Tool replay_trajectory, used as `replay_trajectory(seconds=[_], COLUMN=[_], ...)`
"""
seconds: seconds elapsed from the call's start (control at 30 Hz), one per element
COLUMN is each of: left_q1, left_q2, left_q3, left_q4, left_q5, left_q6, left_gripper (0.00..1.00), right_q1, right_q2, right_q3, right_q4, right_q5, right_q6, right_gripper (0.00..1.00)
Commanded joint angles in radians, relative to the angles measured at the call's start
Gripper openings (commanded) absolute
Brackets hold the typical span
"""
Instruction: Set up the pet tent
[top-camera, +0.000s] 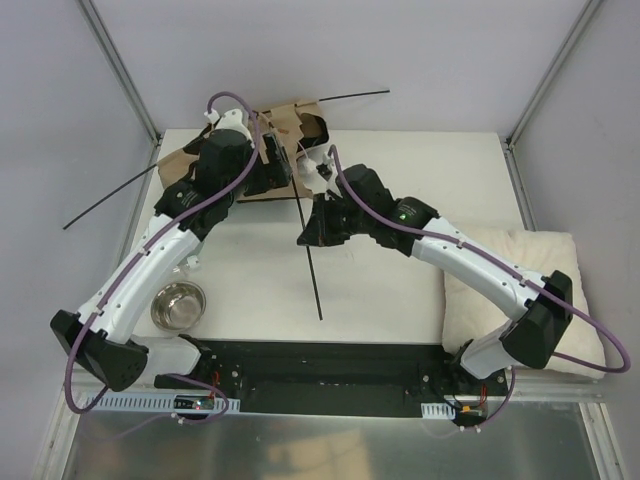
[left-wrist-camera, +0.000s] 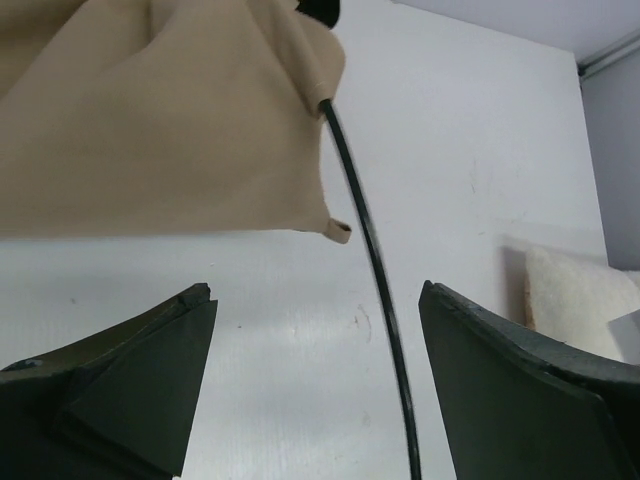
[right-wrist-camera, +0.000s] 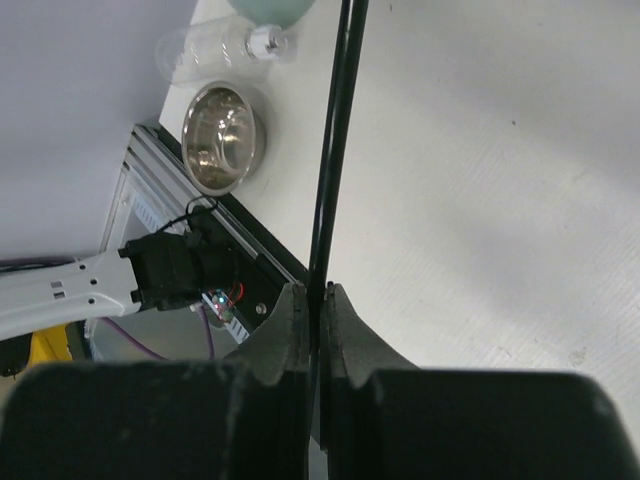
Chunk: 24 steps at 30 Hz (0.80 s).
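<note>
The tan pet tent (top-camera: 285, 125) lies crumpled at the table's far edge, partly hidden by my left arm; its tan fabric (left-wrist-camera: 150, 110) fills the upper left of the left wrist view. Thin black poles stick out of it to the left (top-camera: 110, 198) and upper right (top-camera: 355, 96). Another black pole (top-camera: 311, 260) runs from the tent toward me. My right gripper (right-wrist-camera: 319, 295) is shut on this pole (right-wrist-camera: 335, 150). My left gripper (left-wrist-camera: 315, 300) is open just below the fabric, and the pole (left-wrist-camera: 375, 270) passes between its fingers, near the right one. A white pom-pom (top-camera: 318, 165) sits by the tent.
A steel bowl (top-camera: 177, 303) stands at the near left, also in the right wrist view (right-wrist-camera: 222, 135), beside a clear plastic bottle (right-wrist-camera: 215, 48). A fluffy cream cushion (top-camera: 520, 295) lies at the right edge. A black rail (top-camera: 330, 372) runs along the near edge.
</note>
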Motion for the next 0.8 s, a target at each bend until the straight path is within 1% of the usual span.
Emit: replay_trajectory(seconds=[0.0, 0.07, 0.13, 0.2, 0.27, 0.33, 0.4, 0.5, 0.6, 0.67, 0.77], left_q1=[0.017, 0.025, 0.037, 0.053, 0.079, 0.091, 0.091, 0.091, 0.096, 0.103, 0.122], left_q2=[-0.111, -0.143, -0.176, -0.196, -0.208, -0.216, -0.217, -0.205, -0.168, -0.136, -0.060], left_q3=[-0.085, -0.147, -0.216, -0.296, -0.365, -0.430, -0.483, -0.571, -0.646, -0.680, -0.688], left_q4=[0.032, 0.038, 0.055, 0.092, 0.151, 0.262, 0.363, 0.578, 0.776, 0.880, 1.023], left_q5=[-0.138, -0.163, -0.151, -0.131, -0.074, -0.037, -0.034, -0.031, -0.026, -0.022, 0.050], left_q6=[-0.052, -0.087, -0.122, -0.164, -0.211, -0.228, -0.228, -0.208, -0.186, -0.192, -0.222], left_gripper=[0.86, 0.86, 0.86, 0.87, 0.88, 0.91, 0.94, 0.98, 0.99, 0.99, 0.99], right_q1=[-0.005, -0.005, -0.005, -0.005, -0.006, -0.005, -0.006, -0.005, -0.006, -0.005, -0.008], right_q2=[0.002, 0.005, 0.015, 0.028, 0.047, 0.053, 0.055, 0.058, 0.077, 0.090, 0.101], right_q3=[0.017, 0.005, 0.018, 0.044, 0.092, 0.120, 0.132, 0.155, 0.215, 0.247, 0.285], right_q4=[0.225, 0.261, 0.280, 0.265, 0.220, 0.196, 0.185, 0.186, 0.156, 0.134, 0.111], right_q5=[0.086, 0.088, 0.075, 0.060, 0.042, 0.016, 0.005, -0.011, -0.021, -0.030, -0.046], right_q6=[0.017, 0.020, 0.012, -0.003, -0.018, -0.026, -0.009, 0.020, 0.037, 0.040, 0.058], right_gripper=[0.00, 0.00, 0.00, 0.00, 0.00, 0.00, 0.00, 0.00, 0.00, 0.00, 0.00])
